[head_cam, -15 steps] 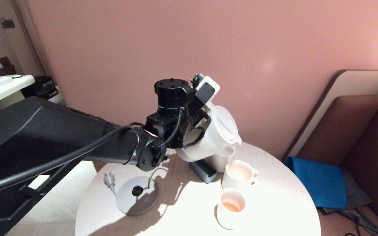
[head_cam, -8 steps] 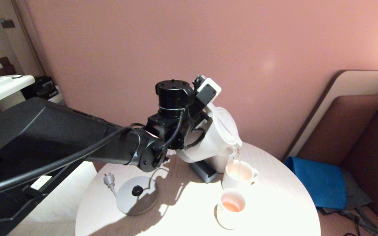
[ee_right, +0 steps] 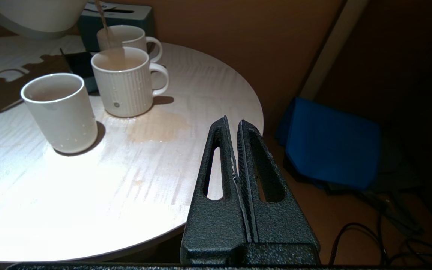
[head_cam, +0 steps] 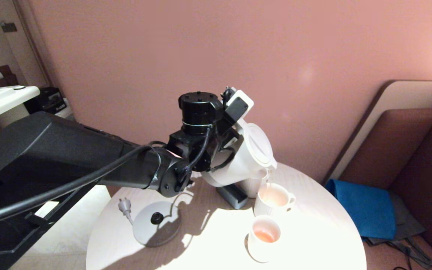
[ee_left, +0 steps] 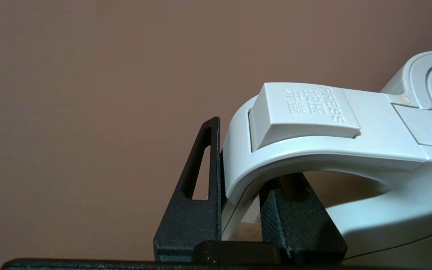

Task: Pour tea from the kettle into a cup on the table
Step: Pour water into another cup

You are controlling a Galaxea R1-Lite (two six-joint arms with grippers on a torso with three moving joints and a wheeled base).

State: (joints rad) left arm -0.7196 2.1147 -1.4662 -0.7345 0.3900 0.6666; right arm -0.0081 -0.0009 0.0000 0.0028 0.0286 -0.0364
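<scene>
The white kettle hangs tilted above the round table, spout down to the right. My left gripper is shut on its loop handle. A thin stream of tea falls from the spout into a ribbed white mug that holds pale tea. A handleless white cup with tea stands nearer. A third mug sits behind, under the kettle. My right gripper is shut and empty, beside the table's right edge.
A tea puddle lies on the table by the ribbed mug. The kettle's grey round base and its plug lie at the left. A dark box sits under the kettle. A blue cloth lies on the sofa seat.
The kettle has hardly moved above the ribbed mug. A thin stream of tea, already there one second ago, still runs from the spout.
</scene>
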